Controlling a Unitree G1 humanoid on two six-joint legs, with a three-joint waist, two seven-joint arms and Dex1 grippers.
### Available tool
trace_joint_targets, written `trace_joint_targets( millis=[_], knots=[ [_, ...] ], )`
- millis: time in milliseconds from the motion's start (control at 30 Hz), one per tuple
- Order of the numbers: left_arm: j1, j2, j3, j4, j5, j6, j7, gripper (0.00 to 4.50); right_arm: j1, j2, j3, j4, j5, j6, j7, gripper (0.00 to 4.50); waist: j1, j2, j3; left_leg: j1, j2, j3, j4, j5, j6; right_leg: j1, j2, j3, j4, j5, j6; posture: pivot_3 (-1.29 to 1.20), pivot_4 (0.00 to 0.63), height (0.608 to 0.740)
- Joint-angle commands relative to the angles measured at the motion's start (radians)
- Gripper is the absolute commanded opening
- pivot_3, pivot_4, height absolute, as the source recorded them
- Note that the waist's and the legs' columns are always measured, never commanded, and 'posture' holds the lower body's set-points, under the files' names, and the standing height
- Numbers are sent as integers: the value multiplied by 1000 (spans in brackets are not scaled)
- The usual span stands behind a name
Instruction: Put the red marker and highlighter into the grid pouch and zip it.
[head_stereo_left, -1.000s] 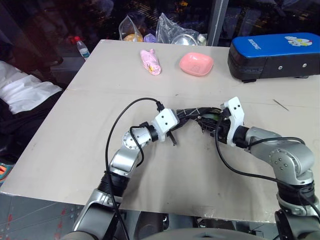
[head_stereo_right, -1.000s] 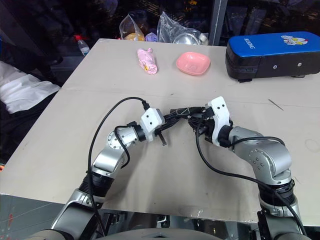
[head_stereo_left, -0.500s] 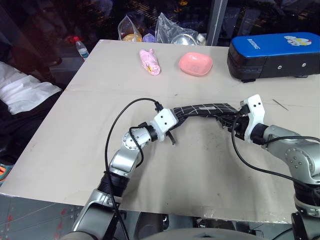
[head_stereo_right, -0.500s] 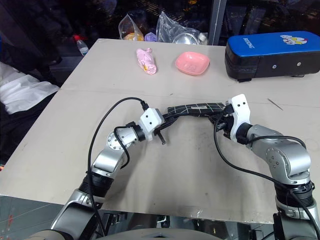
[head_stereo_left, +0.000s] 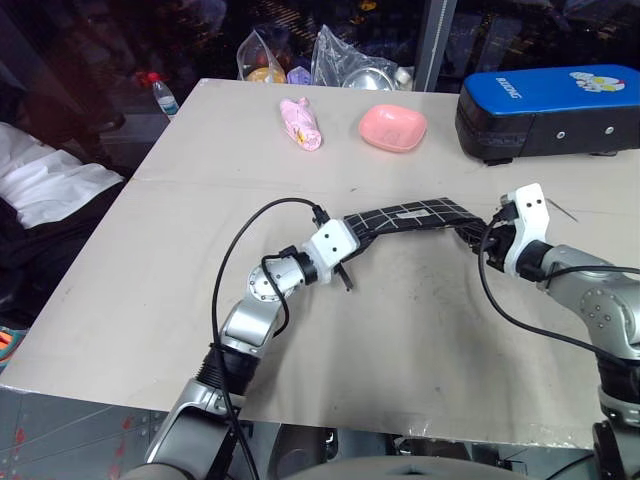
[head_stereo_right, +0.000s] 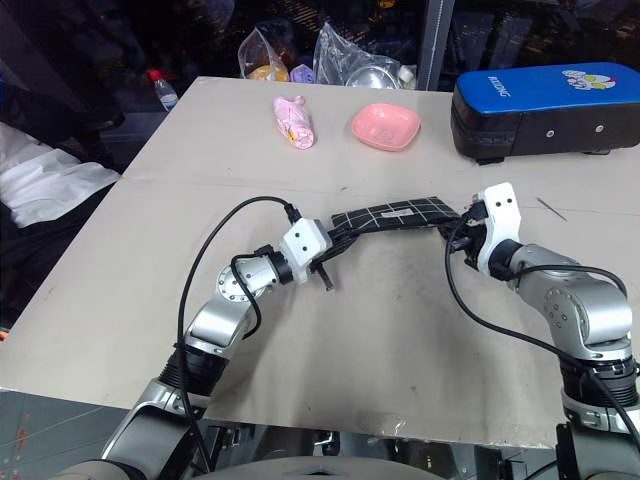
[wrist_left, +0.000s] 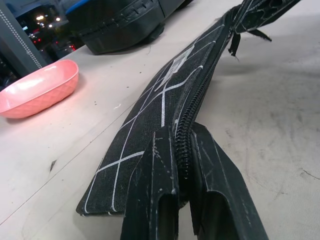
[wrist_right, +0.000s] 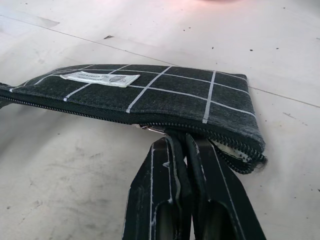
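Now grid pouch (head_stereo_left: 410, 215) stretched between tools — left tool (wrist_left: 182, 165) pinching one end, right tool (wrist_right: 182, 150) clamped on zipper.

head stereo: high, looking down over table (head_stereo_left: 150, 260) | wrist cams: close along grid pouch (wrist_left: 165, 95)

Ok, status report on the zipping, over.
Left gripper shut on the pouch end. Right gripper shut at the zipper, near the far end. Pouch stretched between them; zipper looks mostly closed. Nothing in the way.
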Motion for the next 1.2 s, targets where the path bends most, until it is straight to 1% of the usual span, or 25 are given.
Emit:
trace_joint_targets(
  millis=[33,200,367,500,667,700,733,767,800,833,900,967,1200],
  knots=[
    [7,26,62,5,-4,-11,32,0,-1,-54,-133,46,-95,-18,-109,61,0,0,0,0,0,0,0,0,0,0,0,0,0,0,0,0,150,725],
    [5,26,63,11,0,-14,35,0,-2,-55,-148,52,-94,-24,-123,61,4,0,0,0,0,0,0,0,0,0,0,0,0,0,0,0,150,725],
    [-3,20,63,29,7,-20,41,0,-13,3,-194,9,5,65,-98,61,-2,0,0,0,0,0,-1,0,-1,0,0,0,-1,0,0,0,150,725],
    [-6,14,64,35,12,-22,44,0,2,2,-177,-10,-14,72,-95,61,0,1,0,0,0,0,-1,0,-1,0,0,0,-1,0,0,0,150,725],
    [-4,11,63,36,12,-24,44,0,13,27,-140,-68,52,115,-43,61,1,1,0,0,0,0,-1,0,-1,0,0,0,-1,0,0,0,150,725],
    [-4,10,62,35,11,-25,43,0,13,36,-132,-73,54,118,-45,608,0,1,0,0,0,0,-1,0,0,0,0,0,-1,0,0,0,150,725],
    [-5,9,61,33,11,-24,42,0,10,56,-96,-79,41,114,-54,794,-1,1,0,0,0,0,-1,0,0,0,0,0,-1,0,0,0,150,725],
    [-7,8,60,31,10,-23,41,0,7,73,-68,-83,31,111,-62,1242,-3,1,0,0,0,0,-1,0,0,0,0,0,-1,0,0,0,150,725],
    [-8,6,58,30,10,-23,40,0,4,87,-45,-84,22,106,-66,1966,-3,1,0,0,1,0,-1,0,0,0,0,0,-1,0,0,0,150,725],
    [-9,4,57,27,10,-22,39,0,-3,108,-22,-81,17,102,-72,2206,-2,1,0,0,1,0,-1,0,0,0,0,0,-1,0,0,0,150,725],
    [-9,1,55,21,10,-19,38,0,-26,154,23,-51,-3,80,-83,2206,-2,1,0,0,1,0,-1,0,-1,0,1,0,-1,0,0,0,150,725],
    [-8,1,54,17,10,-18,37,0,-42,178,56,-22,-32,52,-83,2206,-2,1,0,0,0,0,-1,0,-1,0,0,0,-1,0,0,0,150,725],
    [0,-3,52,1,11,-9,37,0,-103,249,101,75,-93,-30,-80,2206,-1,1,0,0,0,0,0,0,-1,0,0,0,-1,0,0,0,150,725]
  ],
)
